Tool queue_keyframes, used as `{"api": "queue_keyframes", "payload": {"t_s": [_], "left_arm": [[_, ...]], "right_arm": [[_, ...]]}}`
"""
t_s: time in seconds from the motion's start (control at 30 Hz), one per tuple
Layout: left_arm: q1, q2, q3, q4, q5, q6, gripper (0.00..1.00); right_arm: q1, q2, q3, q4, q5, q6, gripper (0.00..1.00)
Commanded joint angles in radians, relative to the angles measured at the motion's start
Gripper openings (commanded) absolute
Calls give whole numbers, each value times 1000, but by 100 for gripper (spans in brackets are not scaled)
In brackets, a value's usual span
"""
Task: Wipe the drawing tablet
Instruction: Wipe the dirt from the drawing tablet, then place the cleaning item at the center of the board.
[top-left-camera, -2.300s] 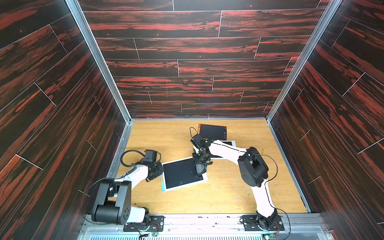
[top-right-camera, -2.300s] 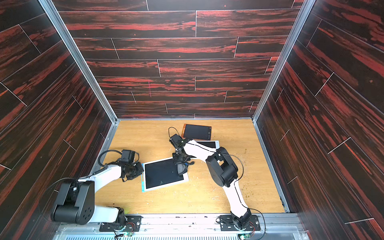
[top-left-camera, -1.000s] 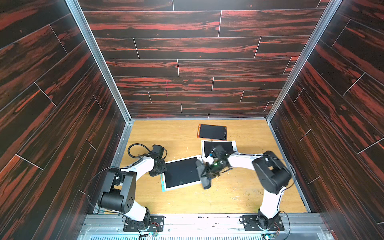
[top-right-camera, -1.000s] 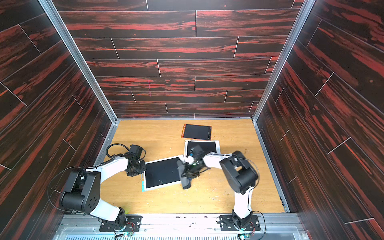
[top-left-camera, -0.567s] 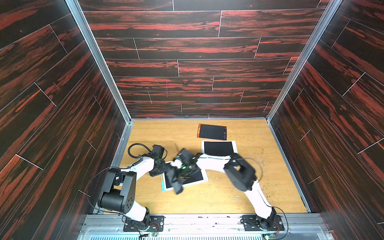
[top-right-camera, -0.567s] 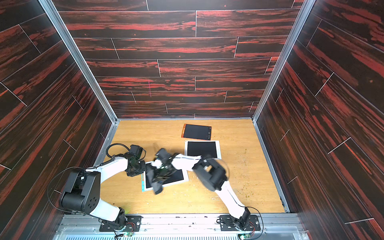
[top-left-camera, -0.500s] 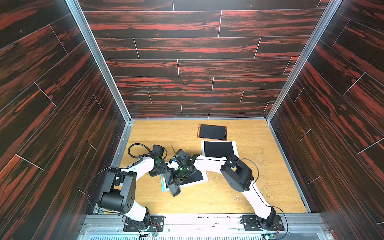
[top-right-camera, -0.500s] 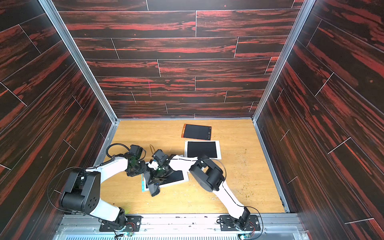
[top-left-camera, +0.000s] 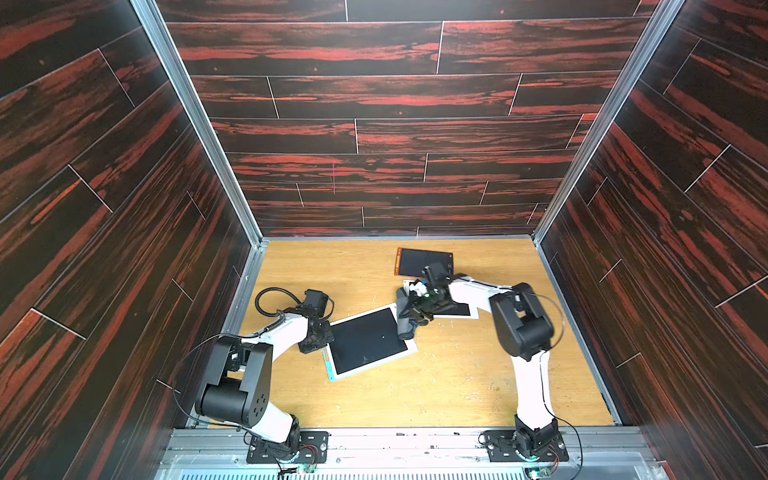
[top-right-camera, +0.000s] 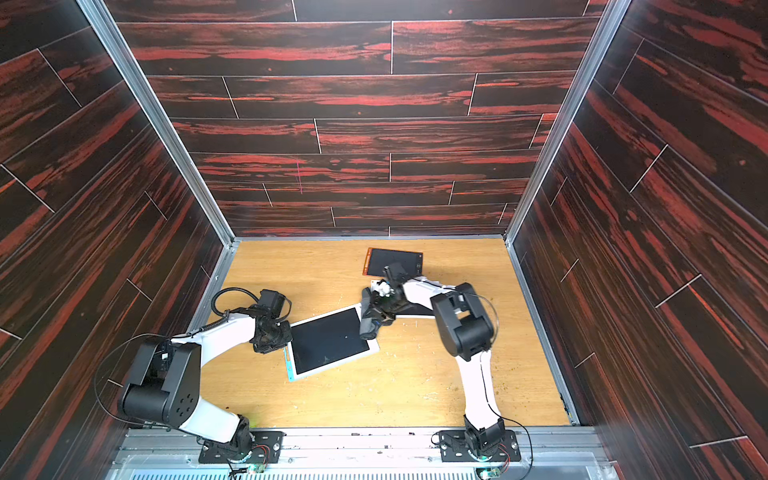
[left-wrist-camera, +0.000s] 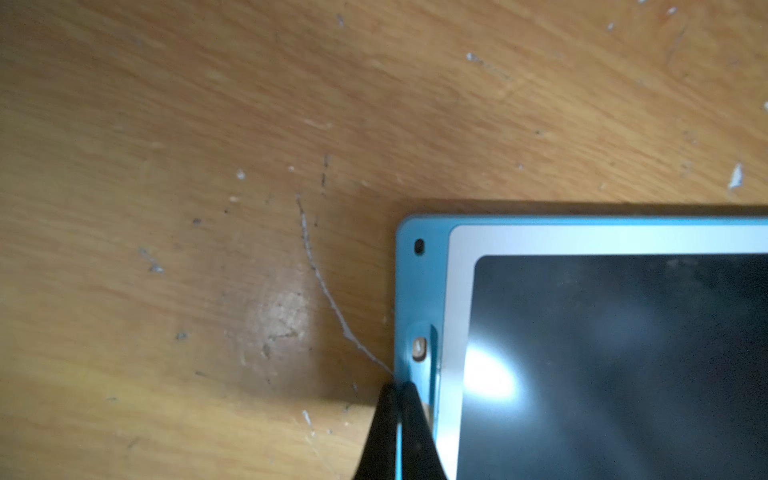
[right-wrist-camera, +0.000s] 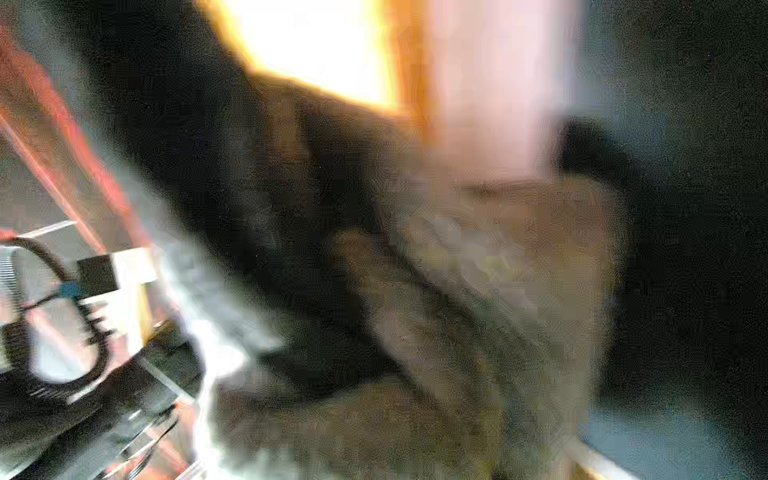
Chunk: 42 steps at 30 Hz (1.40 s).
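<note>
The drawing tablet (top-left-camera: 368, 343) (top-right-camera: 328, 340), white-framed with a blue side and a dark screen, lies slanted on the wooden floor. My left gripper (top-left-camera: 322, 338) (top-right-camera: 283, 336) is shut, its tips (left-wrist-camera: 400, 392) pressing on the tablet's blue edge (left-wrist-camera: 419, 291) beside a small button. My right gripper (top-left-camera: 417, 309) (top-right-camera: 380, 309) is shut on a grey cloth (top-left-camera: 405, 322) (top-right-camera: 368, 320), which hangs onto the tablet's far right corner. The right wrist view is badly blurred and shows mostly the cloth (right-wrist-camera: 478, 311); the fingers there are not discernible.
An orange-framed tablet (top-left-camera: 424, 262) (top-right-camera: 394, 262) lies near the back wall. A second white-framed tablet (top-left-camera: 461, 311) (top-right-camera: 417, 311) sits partly under the right forearm. Dark wood-patterned walls enclose the floor on three sides. A metal rail with the arm bases (top-left-camera: 523, 444) runs along the front.
The right gripper swept the cloth across the screen to the tablet's near left corner, then back to its far right corner. The left gripper has just shut on the tablet's edge.
</note>
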Motion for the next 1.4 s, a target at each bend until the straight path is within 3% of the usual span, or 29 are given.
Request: {"api": "queue_keyframes", "payload": {"t_s": [0.0, 0.17, 0.3, 0.5, 0.63, 0.8, 0.97, 1.1, 1.23, 1.37], "left_arm": [[-1, 23, -37, -55, 10, -5, 5], [0, 28, -34, -54, 11, -5, 5], [-1, 29, -33, -55, 7, -6, 5], [-1, 27, -36, -52, 3, -11, 5], [-1, 24, -36, -52, 2, -12, 5], [-1, 24, -37, -50, 2, -11, 5], [0, 20, -37, -47, 6, -5, 5], [-1, -27, -62, -15, 38, 9, 6], [1, -124, -122, 42, 73, 12, 11], [12, -202, -170, 82, 116, 21, 26]], "right_arm": [[166, 137, 139, -138, 65, -34, 0], [359, 258, 338, -193, 1, -26, 0], [447, 259, 305, -147, -70, -3, 0], [523, 150, 77, -24, -165, 34, 0], [560, 46, -160, 123, -245, 81, 0], [512, -199, -426, 217, -242, 46, 0], [271, -586, -587, 64, -106, -23, 0], [-115, -806, -629, -154, 33, -88, 0], [-445, -845, -582, -349, 421, -128, 0], [-605, -831, -561, -394, 681, -89, 0]]}}
